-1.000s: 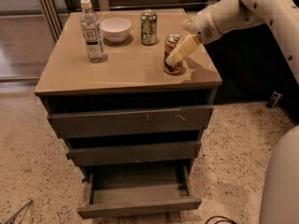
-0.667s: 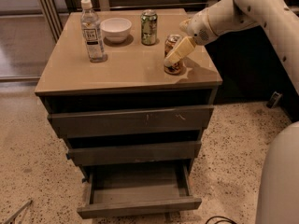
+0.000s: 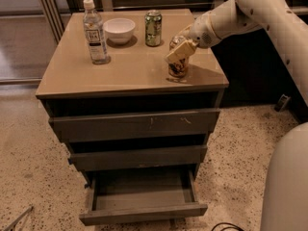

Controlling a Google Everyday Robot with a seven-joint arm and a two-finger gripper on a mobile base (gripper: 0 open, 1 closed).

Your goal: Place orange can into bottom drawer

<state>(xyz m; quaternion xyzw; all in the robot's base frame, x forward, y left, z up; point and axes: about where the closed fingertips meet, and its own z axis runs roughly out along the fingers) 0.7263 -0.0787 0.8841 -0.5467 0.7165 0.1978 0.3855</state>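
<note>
The orange can (image 3: 178, 67) stands upright on the cabinet top (image 3: 130, 66), near its right front corner. My gripper (image 3: 178, 49) reaches in from the right and sits around the can's upper part, with a tan finger (image 3: 176, 52) across its front. The can's base rests on the top. The bottom drawer (image 3: 143, 196) is pulled out at floor level and holds nothing I can see. It lies below and to the left of the can.
A clear bottle (image 3: 95, 32) stands at the left of the cabinet top, a white bowl (image 3: 119, 30) and a green can (image 3: 153, 28) at the back. Two wider grey drawers (image 3: 134, 124) above the bottom one are slightly out. My white base (image 3: 286, 186) is at the lower right.
The arm has shifted slightly; the gripper stays at the orange can, which has not visibly moved.
</note>
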